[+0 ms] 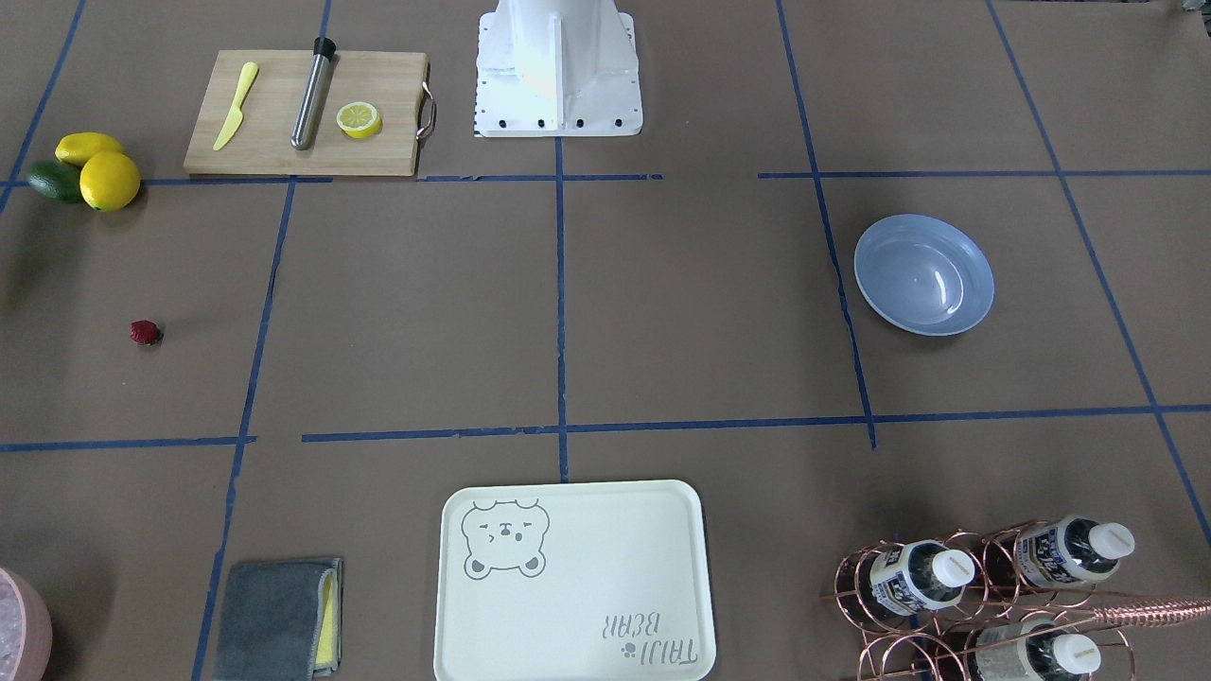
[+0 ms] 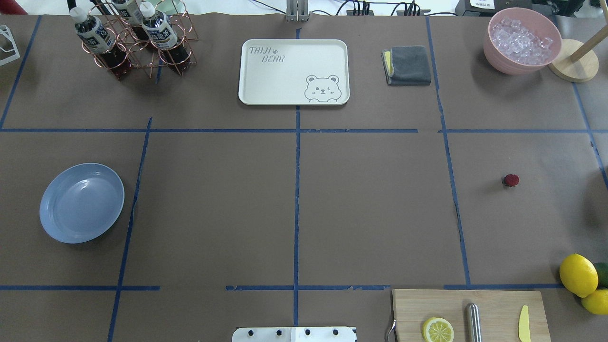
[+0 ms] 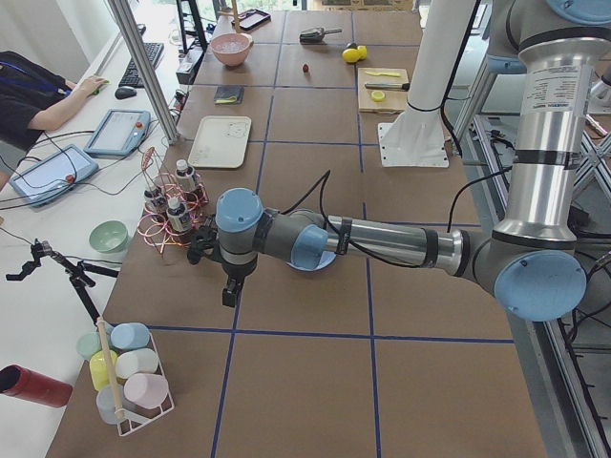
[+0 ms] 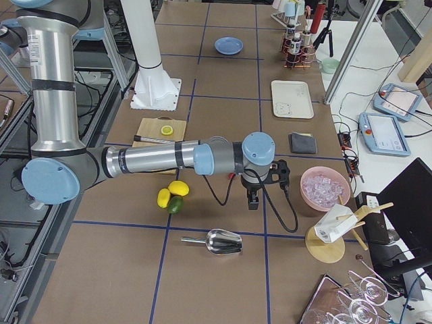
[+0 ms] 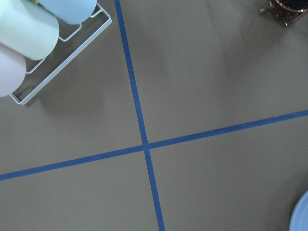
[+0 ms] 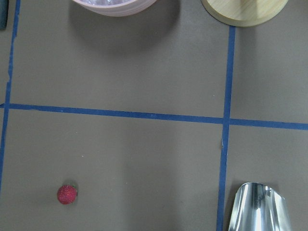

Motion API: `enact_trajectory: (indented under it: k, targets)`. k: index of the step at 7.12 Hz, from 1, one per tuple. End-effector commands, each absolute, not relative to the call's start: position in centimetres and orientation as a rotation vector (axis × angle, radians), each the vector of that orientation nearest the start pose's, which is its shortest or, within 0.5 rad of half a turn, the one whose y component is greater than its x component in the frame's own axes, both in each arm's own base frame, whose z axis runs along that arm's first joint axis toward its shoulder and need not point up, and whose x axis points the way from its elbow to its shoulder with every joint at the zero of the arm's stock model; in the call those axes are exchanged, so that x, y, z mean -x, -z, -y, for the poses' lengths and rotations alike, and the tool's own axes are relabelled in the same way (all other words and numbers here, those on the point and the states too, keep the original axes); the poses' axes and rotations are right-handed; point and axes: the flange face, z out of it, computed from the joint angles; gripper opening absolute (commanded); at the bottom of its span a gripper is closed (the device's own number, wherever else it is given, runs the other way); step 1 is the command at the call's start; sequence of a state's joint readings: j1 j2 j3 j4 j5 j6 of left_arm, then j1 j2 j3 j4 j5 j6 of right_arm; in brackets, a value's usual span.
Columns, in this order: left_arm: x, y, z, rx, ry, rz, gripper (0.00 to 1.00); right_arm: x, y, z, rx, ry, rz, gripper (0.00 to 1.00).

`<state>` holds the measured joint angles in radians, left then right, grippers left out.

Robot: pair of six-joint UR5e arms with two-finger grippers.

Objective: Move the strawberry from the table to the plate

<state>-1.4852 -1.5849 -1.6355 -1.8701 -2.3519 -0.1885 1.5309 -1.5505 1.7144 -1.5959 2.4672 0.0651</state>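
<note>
Tray [image 1: 573,582] at table [image 1: 662,312] edge opposite me; strawberry [image 1: 145,332] near right end, plate [image 1: 923,274] near left. Jaw opening of my left gripper [image 3: 229,290] and right gripper [image 4: 254,200]: I cannot tell.

Strawberry [image 1: 145,332], plate [image 1: 923,274], tray [image 1: 587,567] on table [image 1: 700,312]

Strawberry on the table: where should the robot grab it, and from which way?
Pinch the strawberry across its round red middle, coming straight down from above. It is tiny, lies low on the bare table, and nothing stands close, so a top approach looks easiest.
</note>
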Motion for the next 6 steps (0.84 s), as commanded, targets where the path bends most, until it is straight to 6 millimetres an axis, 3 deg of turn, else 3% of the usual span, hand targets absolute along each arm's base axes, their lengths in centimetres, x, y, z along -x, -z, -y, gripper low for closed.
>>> enact_trajectory:
  k: [1, 3, 4, 5, 6]
  targets:
    - [-3.5, -60.7, 47.3, -0.239, 0.071, -0.904, 1.0, -1.5, -55.4, 51.5, -0.101, -0.017, 0.915, 1.0]
    - [-8.3, -61.6, 41.8, -0.221, 0.145, -1.028, 0.99, 0.3, -54.7, 51.7, -0.113, -0.05, 0.931, 1.0]
    - [-10.9, -61.4, 40.8, -0.196, 0.163, -1.047, 0.99, 0.4, -54.1, 51.8, -0.12, -0.049, 0.935, 1.0]
    - [-15.4, -61.1, 39.9, -0.184, 0.205, -1.047, 0.98, 0.4, -53.6, 51.8, -0.118, -0.066, 0.938, 1.0]
    - [-18.1, -61.6, 39.2, -0.209, 0.231, -1.022, 0.97, 0.4, -53.4, 51.8, -0.121, -0.066, 0.939, 1.0]
